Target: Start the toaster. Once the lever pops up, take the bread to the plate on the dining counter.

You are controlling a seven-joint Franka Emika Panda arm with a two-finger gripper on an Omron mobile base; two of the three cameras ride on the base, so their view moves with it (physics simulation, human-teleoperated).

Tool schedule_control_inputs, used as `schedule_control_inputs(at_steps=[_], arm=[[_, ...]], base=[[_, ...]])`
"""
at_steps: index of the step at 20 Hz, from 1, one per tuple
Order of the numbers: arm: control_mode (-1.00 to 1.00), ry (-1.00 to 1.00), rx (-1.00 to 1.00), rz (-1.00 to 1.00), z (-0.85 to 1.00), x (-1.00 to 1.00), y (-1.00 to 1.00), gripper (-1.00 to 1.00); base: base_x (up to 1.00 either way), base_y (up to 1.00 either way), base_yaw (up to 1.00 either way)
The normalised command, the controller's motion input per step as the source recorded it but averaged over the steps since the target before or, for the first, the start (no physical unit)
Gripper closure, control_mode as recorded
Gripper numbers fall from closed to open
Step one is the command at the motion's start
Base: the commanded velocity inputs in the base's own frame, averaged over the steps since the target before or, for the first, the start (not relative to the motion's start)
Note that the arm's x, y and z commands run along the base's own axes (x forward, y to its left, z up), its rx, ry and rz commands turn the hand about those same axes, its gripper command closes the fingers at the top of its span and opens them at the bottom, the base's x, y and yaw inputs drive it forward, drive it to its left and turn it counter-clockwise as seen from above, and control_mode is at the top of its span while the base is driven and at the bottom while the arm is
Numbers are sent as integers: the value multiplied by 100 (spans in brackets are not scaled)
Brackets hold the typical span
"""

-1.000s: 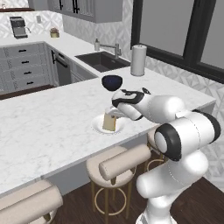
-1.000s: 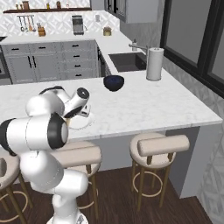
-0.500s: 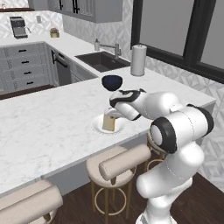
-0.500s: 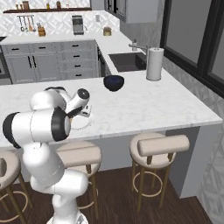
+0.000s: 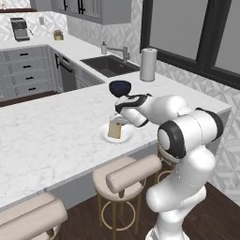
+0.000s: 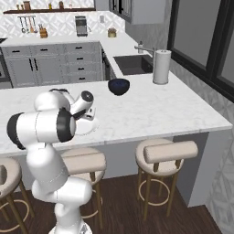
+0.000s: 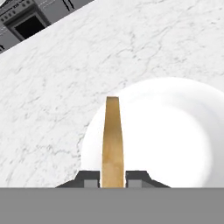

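The two-finger gripper (image 7: 113,178) is closed on the thin golden-tan slice of bread (image 7: 113,140), one dark finger on each flat side. The bread (image 5: 115,129) hangs upright, edge down, over the small round white plate (image 5: 125,137). It may be touching the plate, but that is hard to tell. The plate sits on the broad white marble dining counter (image 5: 51,136), near its front edge. A dark blue bowl (image 5: 120,87) stands farther back on the counter.

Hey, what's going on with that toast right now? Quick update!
Fingers shut on the bread, slice held upright, edge-on. Bread over the plate on the dining counter. Dark blue bowl stands apart, behind.
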Motion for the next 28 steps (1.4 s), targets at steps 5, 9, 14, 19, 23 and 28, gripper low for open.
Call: schedule_control_inputs(at_steps=[5, 9, 14, 19, 23, 28], arm=[[-100, -4, 0, 0, -8, 29, 8, 100], [-100, -2, -4, 0, -43, 15, 0, 100], [-100, -1, 0, 0, -18, 10, 0, -100], [-100, 0, 0, 0, 0, -9, -21, -100], [-100, 0, 0, 0, 0, -17, -44, -100], [-100, -3, 0, 0, 20, -8, -42, -100]], base=[[0, 0, 0], [0, 0, 0], [0, 0, 0], [0, 0, 0], [0, 0, 0], [0, 0, 0]])
